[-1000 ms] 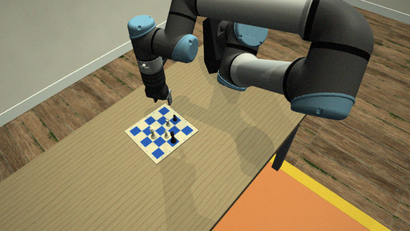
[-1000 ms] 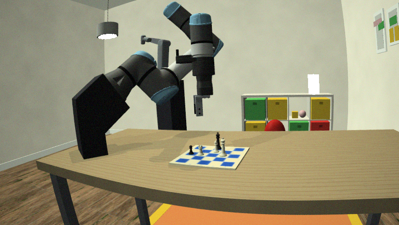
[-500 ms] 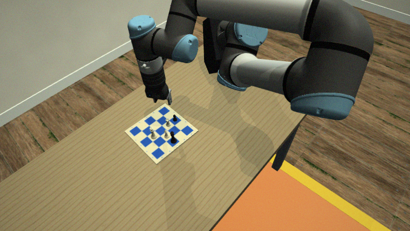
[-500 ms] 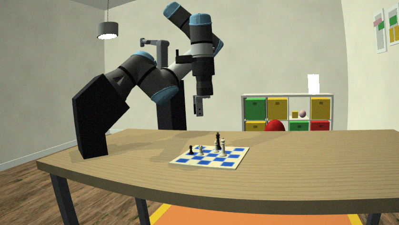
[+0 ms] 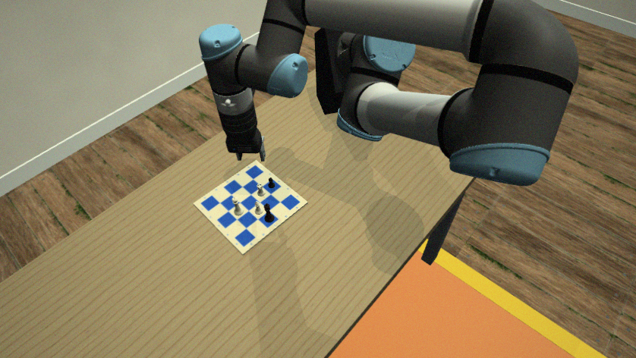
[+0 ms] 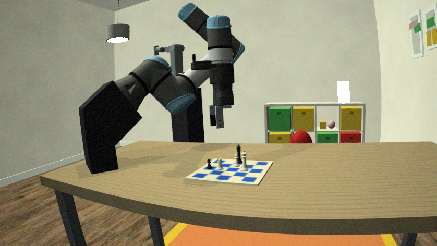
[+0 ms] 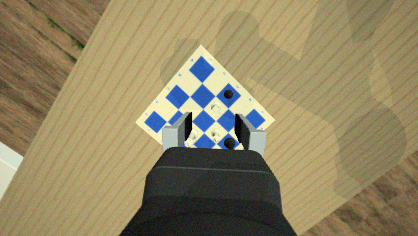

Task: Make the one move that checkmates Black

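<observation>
A small blue-and-cream chessboard lies on the wooden table. On it stand a black pawn, a tall black piece, a tall white piece and two shorter white pieces. All stand upright. My gripper is open and empty. It points straight down, well above the board's far side. In the wrist view its left finger partly hides the tall white piece.
The arm's black base block stands at the table's back left. The table edge drops to an orange mat with a yellow border. A shelf of coloured boxes stands far behind the table.
</observation>
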`<state>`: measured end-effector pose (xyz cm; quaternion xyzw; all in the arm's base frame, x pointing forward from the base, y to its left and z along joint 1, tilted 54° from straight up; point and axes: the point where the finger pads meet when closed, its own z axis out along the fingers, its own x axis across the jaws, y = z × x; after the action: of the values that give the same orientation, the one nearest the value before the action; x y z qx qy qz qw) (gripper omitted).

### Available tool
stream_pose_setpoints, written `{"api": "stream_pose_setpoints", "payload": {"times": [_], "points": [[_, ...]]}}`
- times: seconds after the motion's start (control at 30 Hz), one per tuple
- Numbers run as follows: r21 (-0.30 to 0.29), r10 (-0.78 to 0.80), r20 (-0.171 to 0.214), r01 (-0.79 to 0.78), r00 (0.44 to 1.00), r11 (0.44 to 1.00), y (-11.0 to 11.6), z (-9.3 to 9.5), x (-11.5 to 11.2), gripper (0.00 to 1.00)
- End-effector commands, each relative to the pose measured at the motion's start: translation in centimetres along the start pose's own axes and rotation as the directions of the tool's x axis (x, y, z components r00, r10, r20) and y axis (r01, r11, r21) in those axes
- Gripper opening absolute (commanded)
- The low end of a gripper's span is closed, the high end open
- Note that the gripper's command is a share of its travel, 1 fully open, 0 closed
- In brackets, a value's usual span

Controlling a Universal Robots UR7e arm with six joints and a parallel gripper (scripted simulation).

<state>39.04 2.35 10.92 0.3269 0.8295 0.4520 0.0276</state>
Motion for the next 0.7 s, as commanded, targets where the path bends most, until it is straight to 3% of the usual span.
{"api": "stream_pose_setpoints", "payload": {"times": [0.0,0.3,0.37,0.67], "points": [[0.0,-0.12,0.001,0.12,0.993,0.993,-0.2,0.2,-0.3,1.0],[0.0,-0.38,0.001,0.38,0.925,0.925,-0.4,0.6,-0.9,1.0],[0.0,-0.38,0.001,0.38,0.925,0.925,-0.4,0.6,-0.9,1.0],[0.001,-0.665,0.001,0.665,0.746,0.746,-0.5,1.1,-1.6,1.0]]}}
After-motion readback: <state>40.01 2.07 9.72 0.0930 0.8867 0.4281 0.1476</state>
